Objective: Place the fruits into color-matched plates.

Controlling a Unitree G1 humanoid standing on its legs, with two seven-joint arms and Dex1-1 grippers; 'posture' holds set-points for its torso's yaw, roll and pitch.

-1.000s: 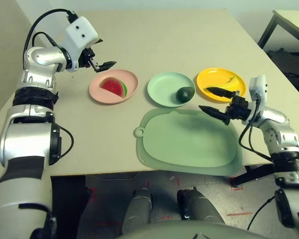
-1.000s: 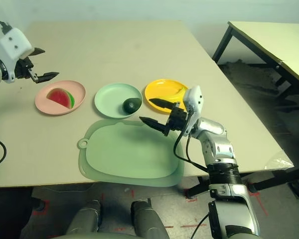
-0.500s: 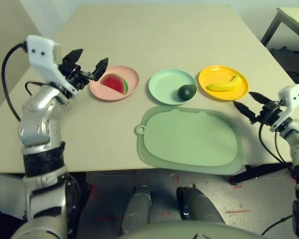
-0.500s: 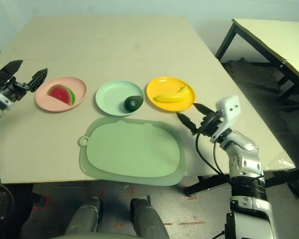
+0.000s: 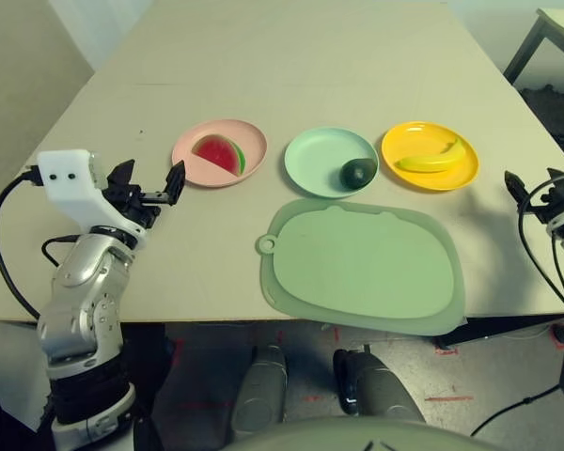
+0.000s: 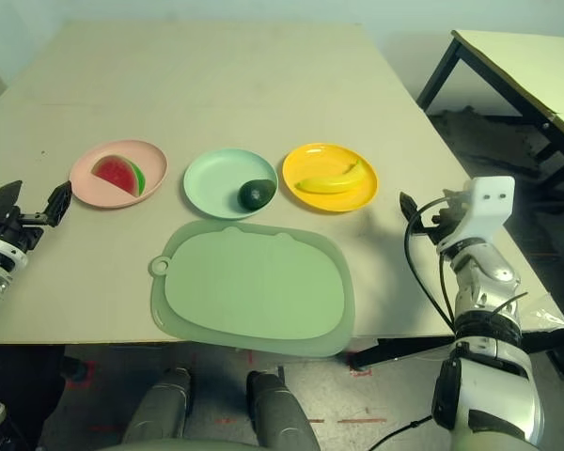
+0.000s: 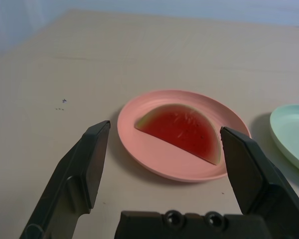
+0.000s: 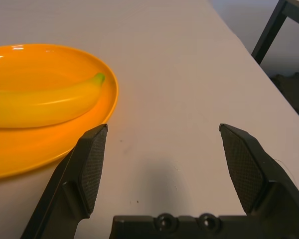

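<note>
The red watermelon wedge (image 5: 217, 152) lies in the pale pink plate (image 5: 190, 167). The dark green avocado (image 5: 358, 173) rests in the mint green plate (image 5: 315, 160). The yellow banana (image 5: 432, 160) sits in the bright yellow plate (image 5: 430, 180). My left gripper (image 5: 150, 175) is open near the table's left front, a short way from the pink plate and pointing at it, with nothing held; in its wrist view the wedge (image 7: 182, 132) shows between the fingers. My right gripper (image 6: 423, 211) is open and empty at the table's right edge, apart from the yellow plate (image 8: 20, 144).
A large green cutting mat (image 5: 362, 263) with a hole tab lies in front of the plates, near the table's front edge. A second table (image 6: 526, 66) stands to the right.
Both arms have drawn back from the plates: the left gripper from beside the pink plate to the left front, the right gripper from beside the yellow plate to the right edge. The camera has shifted.
</note>
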